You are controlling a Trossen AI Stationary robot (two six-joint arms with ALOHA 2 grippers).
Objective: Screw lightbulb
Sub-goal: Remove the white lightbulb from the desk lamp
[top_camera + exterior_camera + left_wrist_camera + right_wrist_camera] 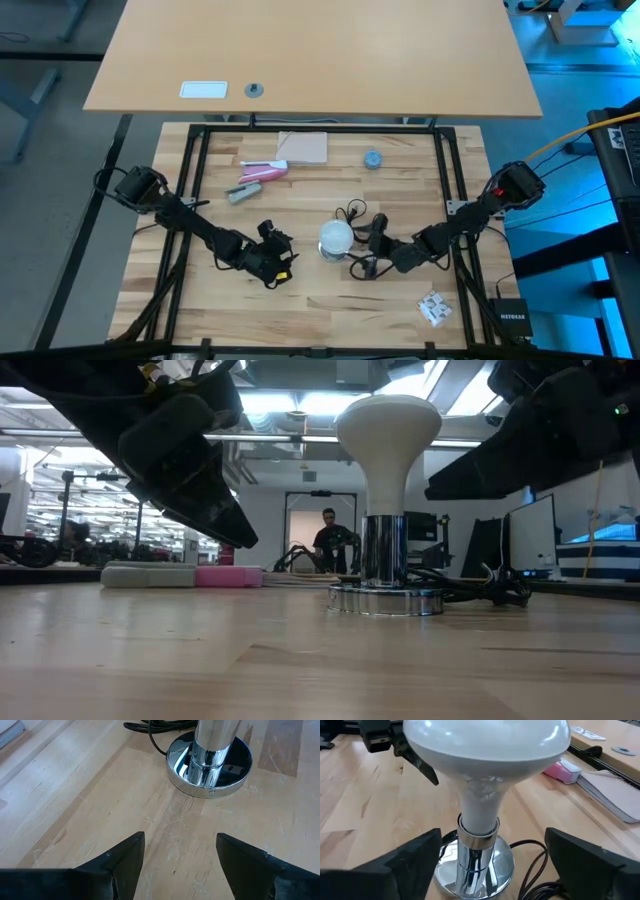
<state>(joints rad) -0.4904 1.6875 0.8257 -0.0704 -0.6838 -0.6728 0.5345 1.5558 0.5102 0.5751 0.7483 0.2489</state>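
Dark fingers flanking frosted lightbulb, chrome socket.

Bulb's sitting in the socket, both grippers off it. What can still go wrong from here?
1. The lightbulb stands tall and top-heavy in the socket; with the right gripper open close around its neck, a crooked retreat could clip it and tip the stand.
2. The black cord trails beside the base on the right gripper's side and could snag a finger.
3. The left gripper, open, points at the base; any advance would nudge it.
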